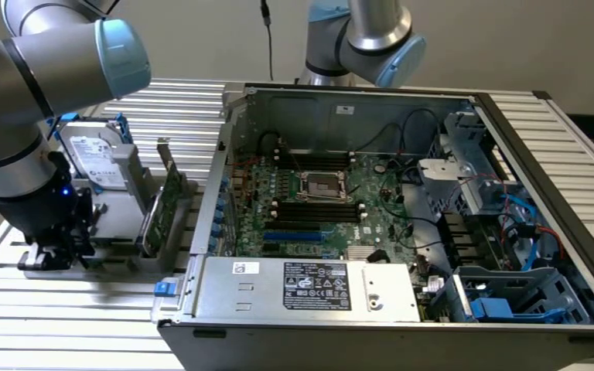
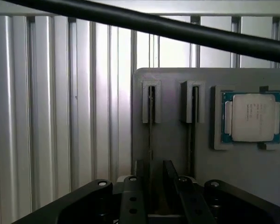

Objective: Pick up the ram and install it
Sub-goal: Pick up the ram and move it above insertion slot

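Note:
My gripper (image 1: 52, 251) hangs low over a grey holder block (image 2: 172, 144) on the slatted table, at the exterior view's left. In the wrist view a thin dark strip stands on edge in a slot of that block; it looks like the ram (image 2: 150, 116) seen edge-on. The strip runs down between my two black fingers (image 2: 139, 179), which stand apart on either side of it without clamping it. My gripper (image 2: 154, 181) is open. A second slot (image 2: 194, 116) beside it holds a similar thin edge. In the exterior view the arm hides the ram.
A processor chip (image 2: 252, 116) lies in a recess of the holder. A silver hard drive with blue handles (image 1: 101, 162) and a wide green card (image 1: 163, 205) stand upright beside my arm. The open computer case (image 1: 380, 224) shows its motherboard's black memory slots (image 1: 318, 210). A black cable (image 2: 177, 30) crosses the wrist view.

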Controlling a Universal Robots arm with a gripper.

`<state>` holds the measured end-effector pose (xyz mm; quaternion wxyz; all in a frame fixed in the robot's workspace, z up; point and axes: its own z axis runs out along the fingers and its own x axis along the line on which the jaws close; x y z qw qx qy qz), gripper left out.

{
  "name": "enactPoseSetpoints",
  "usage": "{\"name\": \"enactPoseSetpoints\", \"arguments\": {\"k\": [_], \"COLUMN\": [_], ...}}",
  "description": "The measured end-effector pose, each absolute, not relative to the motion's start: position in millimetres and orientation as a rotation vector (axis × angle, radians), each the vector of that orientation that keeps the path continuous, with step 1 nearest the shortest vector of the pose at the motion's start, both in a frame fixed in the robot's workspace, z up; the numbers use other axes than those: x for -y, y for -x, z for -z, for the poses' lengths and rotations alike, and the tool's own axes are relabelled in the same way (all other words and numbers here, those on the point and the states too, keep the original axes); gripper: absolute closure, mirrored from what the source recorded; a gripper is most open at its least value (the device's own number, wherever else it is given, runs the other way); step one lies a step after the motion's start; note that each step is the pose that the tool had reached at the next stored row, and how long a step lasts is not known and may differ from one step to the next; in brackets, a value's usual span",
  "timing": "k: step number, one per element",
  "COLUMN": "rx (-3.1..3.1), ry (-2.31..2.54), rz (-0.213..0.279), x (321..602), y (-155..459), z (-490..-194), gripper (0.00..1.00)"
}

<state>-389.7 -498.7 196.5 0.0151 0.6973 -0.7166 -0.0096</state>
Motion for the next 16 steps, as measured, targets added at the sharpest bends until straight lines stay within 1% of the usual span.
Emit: {"name": "enactPoseSetpoints", "arguments": {"k": [11,16], "rx": [2.239,2.239], "ry": [-2.157,-2.157], "rz": [0.026,0.032], "x": [499.7,500.5], "y": [389.7,389.7], "z": [-196.1,-195.5], "gripper": [0.69,0.69]}}
